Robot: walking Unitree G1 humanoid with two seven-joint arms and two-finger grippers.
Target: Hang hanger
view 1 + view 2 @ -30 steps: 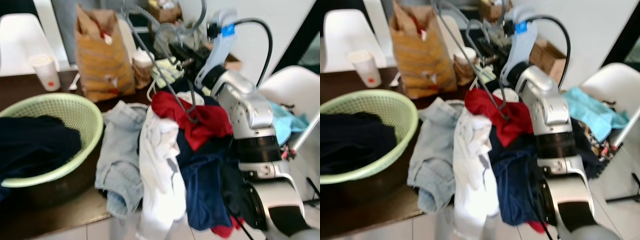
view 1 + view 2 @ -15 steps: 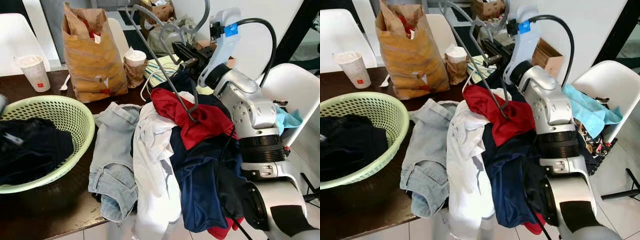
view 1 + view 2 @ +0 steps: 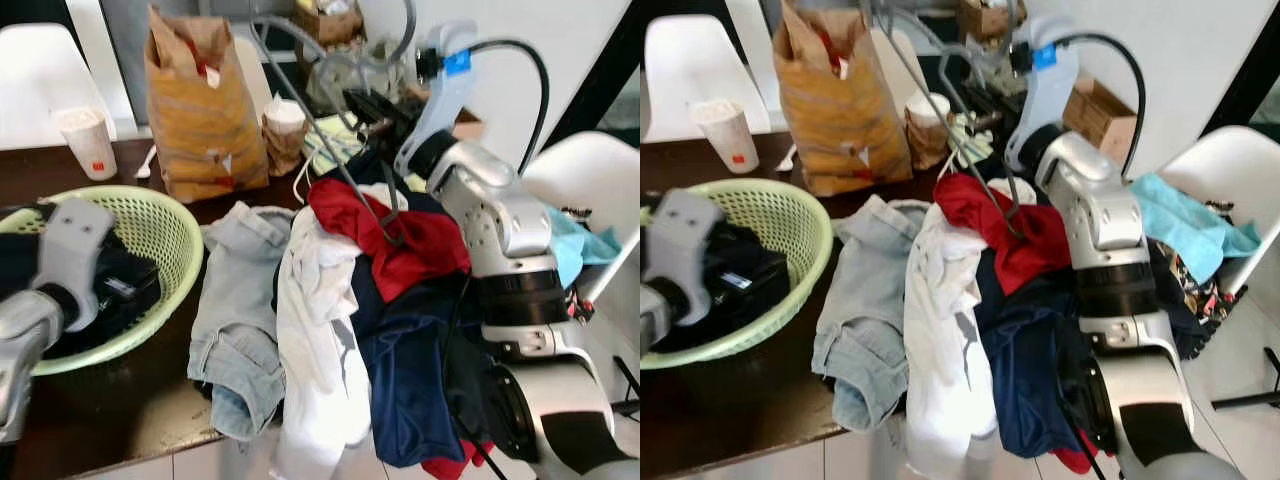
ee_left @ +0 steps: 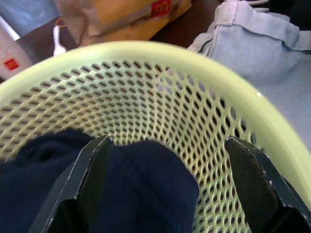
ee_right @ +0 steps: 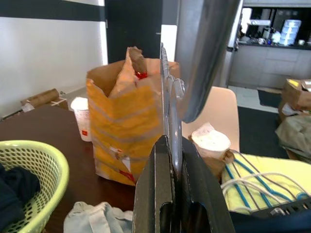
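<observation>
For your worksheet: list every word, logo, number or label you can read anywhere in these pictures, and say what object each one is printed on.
No words or numbers can be read.
Paper bag: a yellow arch logo on a red patch, no lettering legible.
Paper cup: a small red square mark, too blurred to read.
Tag on the dark garment in the green basket: too small to read.
Blue tape on the right arm: no print visible.

Silver arms; black cable; blue tag
</observation>
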